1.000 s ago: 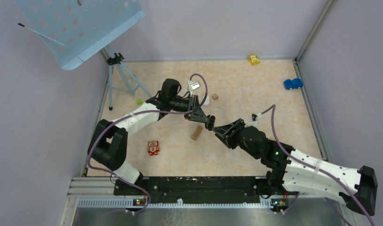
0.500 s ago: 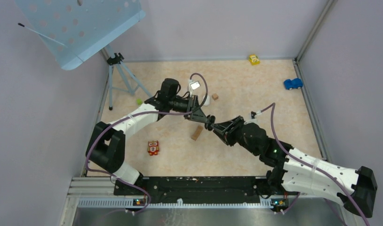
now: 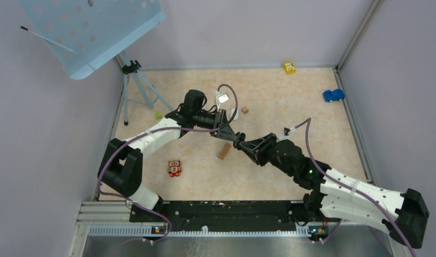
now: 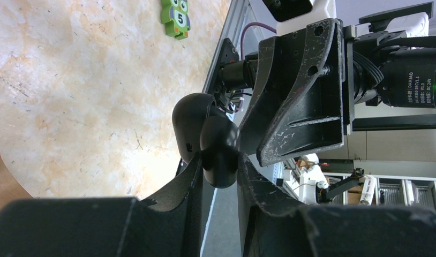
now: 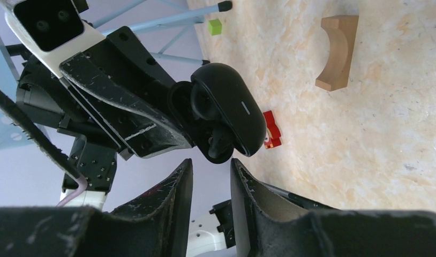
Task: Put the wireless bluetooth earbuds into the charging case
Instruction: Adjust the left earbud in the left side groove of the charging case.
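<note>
The left gripper (image 4: 220,160) is clamped on a glossy black pebble-shaped charging case (image 5: 232,115), which is held in the air over the beige marbled tabletop (image 3: 291,101) with its lid swung open. The right gripper (image 5: 211,163) is brought nose to nose with it, its jaws set narrowly apart right at the case's open mouth. A small black earbud (image 5: 217,143) is seen partly sunk in the case, its end level with the right fingertips; whether it is pinched or merely touched cannot be told. The step in hand is judged to be the seating of this bud in its well. A short, straight push along the well's axis is called for next, with the case kept steady, followed by a clean release so that the bud is not dragged back out.
</note>
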### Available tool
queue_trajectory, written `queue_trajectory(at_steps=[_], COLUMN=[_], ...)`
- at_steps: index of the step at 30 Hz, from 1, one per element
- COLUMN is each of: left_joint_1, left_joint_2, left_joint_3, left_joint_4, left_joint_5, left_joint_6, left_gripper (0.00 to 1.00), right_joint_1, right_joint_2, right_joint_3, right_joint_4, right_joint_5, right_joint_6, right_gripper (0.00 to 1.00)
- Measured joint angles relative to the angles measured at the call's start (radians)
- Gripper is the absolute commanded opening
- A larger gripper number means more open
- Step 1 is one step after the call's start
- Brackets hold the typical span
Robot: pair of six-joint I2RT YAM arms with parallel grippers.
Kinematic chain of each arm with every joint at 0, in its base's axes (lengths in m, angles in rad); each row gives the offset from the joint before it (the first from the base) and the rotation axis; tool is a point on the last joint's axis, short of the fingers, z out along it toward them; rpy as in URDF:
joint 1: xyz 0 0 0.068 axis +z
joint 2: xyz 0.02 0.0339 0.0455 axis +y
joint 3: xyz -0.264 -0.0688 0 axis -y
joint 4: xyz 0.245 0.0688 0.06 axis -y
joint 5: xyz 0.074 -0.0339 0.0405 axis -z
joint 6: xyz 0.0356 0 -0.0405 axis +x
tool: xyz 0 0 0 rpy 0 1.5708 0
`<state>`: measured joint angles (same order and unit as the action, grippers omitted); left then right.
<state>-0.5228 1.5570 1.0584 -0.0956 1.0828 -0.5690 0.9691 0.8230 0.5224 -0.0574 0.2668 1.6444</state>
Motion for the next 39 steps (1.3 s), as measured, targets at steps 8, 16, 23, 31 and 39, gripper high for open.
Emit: queue_trajectory(at_steps=[8, 16, 23, 31, 39], left_joint_1=[-0.005, -0.008, -0.009, -0.009, -0.009], left_joint_2=[-0.004, -0.005, -0.015, -0.017, -0.017], left_joint_3=[0.004, 0.004, 0.006, 0.011, 0.015], left_joint_4=[-0.029, -0.040, -0.042, -0.048, -0.048], left_joint_5=[-0.004, -0.014, -0.022, -0.027, -0.028], left_joint_6=[0.026, 0.044, 0.049, 0.066, 0.075], left_gripper=[0.00, 0.00, 0.00, 0.00, 0.00], right_joint_1=[-0.012, -0.016, -0.017, -0.017, -0.017], right_joint_2=[0.007, 0.018, 0.019, 0.022, 0.022], right_joint_3=[-0.013, -0.025, -0.048, -0.058, -0.058], right_joint_4=[0.034, 0.051, 0.066, 0.068, 0.064], right_joint_5=[-0.017, -0.036, -0.039, -0.042, -0.042], right_joint_6=[0.015, 0.028, 0.040, 0.053, 0.055], right_gripper=[0.30, 0.29, 0.29, 0.27, 0.19])
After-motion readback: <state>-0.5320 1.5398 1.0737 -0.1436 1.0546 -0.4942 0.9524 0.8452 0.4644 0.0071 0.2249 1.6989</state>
